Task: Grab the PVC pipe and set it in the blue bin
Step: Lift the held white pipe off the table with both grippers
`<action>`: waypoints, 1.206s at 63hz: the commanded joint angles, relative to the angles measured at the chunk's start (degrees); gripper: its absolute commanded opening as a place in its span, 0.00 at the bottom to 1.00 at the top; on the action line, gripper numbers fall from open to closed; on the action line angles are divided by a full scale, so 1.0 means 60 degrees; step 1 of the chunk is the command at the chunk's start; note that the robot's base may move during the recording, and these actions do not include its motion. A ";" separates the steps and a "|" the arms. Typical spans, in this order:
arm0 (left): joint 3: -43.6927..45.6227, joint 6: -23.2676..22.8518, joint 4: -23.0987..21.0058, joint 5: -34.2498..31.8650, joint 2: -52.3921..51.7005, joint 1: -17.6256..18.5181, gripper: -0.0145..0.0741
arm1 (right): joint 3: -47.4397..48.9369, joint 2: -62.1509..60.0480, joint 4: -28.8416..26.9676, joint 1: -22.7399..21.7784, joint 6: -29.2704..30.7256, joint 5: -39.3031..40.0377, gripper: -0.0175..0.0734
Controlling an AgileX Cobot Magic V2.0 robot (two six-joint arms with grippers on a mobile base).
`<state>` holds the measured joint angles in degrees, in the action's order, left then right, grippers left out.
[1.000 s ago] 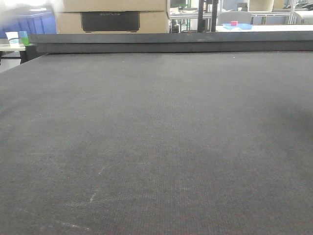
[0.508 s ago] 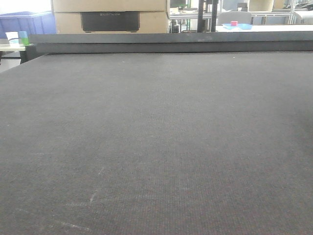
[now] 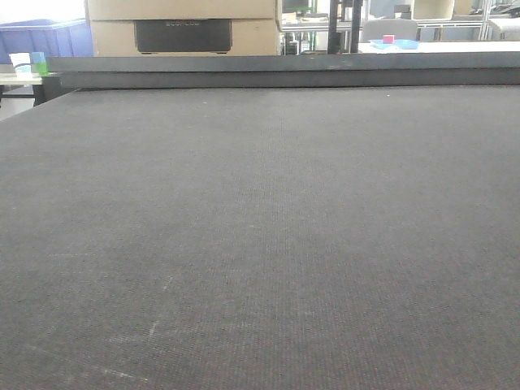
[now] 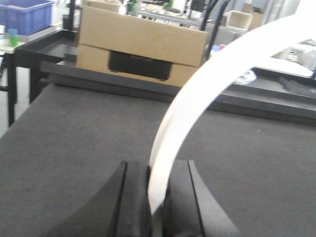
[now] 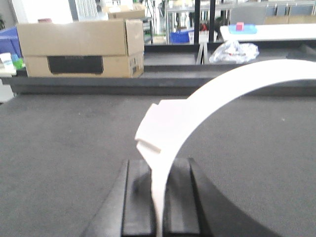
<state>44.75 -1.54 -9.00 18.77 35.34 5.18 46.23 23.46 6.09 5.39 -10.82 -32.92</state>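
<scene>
PVC pipe [image 4: 192, 94] is held up off the bench [image 3: 260, 227], a wide dark grey, felt-like surface that fills the front view and runs back to a raised dark rail [image 3: 325, 69]. Just behind that rail sits the cardboard box [image 3: 114, 36], tan with a black panel in its front face. The blue bin [image 3: 45, 36] stands to the left of the cardboard box, beyond the bench and well apart from the pipe.

In the left wrist view the pipe is white and curved. Its long axis rises almost upright from the left claw [image 4: 154, 168], in front of the cardboard box's right end. It then bends over to the right of the box and runs out at the upper right corner. The left claw is clamped on its lower end.

In the right wrist view a white pipe [image 5: 222, 86] of the same look climbs from the right claw [image 5: 159, 165]. It arcs away to the right of the cardboard box and leaves at the right edge, roughly level. Its blocky fitting [image 5: 153, 126] sits low on the arc, jutting left towards the box's side. The right claw is closed on the pipe just below that fitting.

Whether both claws hold one and the same pipe I cannot tell.
</scene>
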 commanded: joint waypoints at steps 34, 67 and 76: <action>-0.0004 0.0001 -0.0136 -0.0365 -0.0060 0.0895 0.04 | -0.0007 -0.0115 0.0106 -0.0011 0.0069 0.0335 0.01; -0.0004 0.0001 -0.0136 -0.0365 -0.0060 0.0895 0.04 | -0.0007 -0.0118 0.0106 -0.0011 0.0069 0.0355 0.01; -0.0004 0.0001 -0.0136 -0.0365 -0.0060 0.0895 0.04 | -0.0007 -0.0118 0.0106 -0.0011 0.0069 0.0355 0.01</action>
<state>44.75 -1.54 -9.35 18.10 35.34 10.12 46.23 23.01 6.09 5.39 -10.71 -32.92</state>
